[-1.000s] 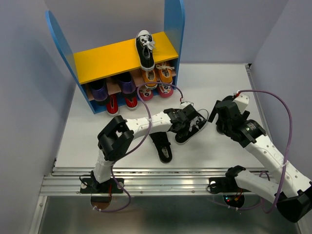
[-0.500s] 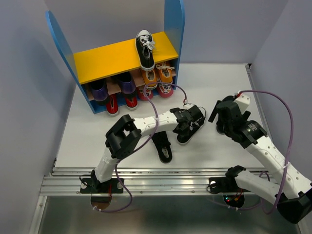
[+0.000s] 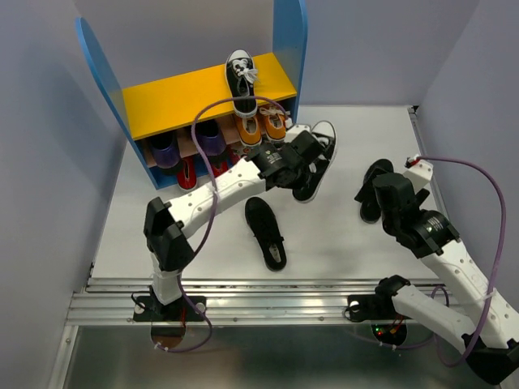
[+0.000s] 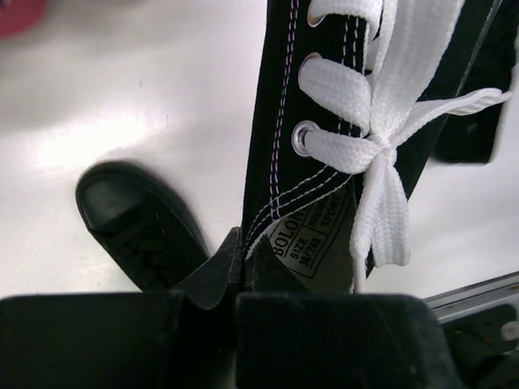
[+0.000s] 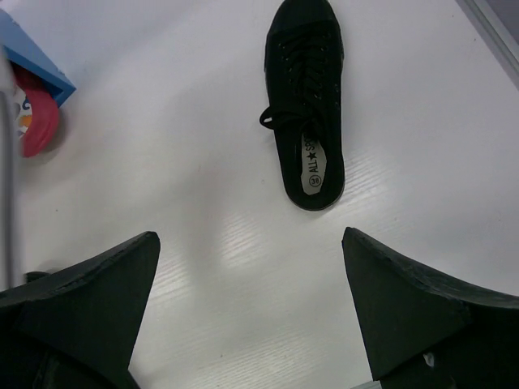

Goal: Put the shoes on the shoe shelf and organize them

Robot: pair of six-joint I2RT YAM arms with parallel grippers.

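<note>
Left gripper [image 3: 298,156] is clamped on the heel collar of the black canvas sneaker [image 3: 323,144]. A second ago the sneaker lay on the table [image 3: 162,235]; it now hangs at 4 o'clock of the shoe shelf [image 3: 186,97], near the blue right panel [image 3: 289,49], so placement looks imminent. Its mate [image 3: 242,81] stands right of the top board's middle, with open board at its 9 o'clock. Right gripper [image 5: 250,237], fingers apart, hovers over an all-black shoe [image 5: 306,105].
</note>
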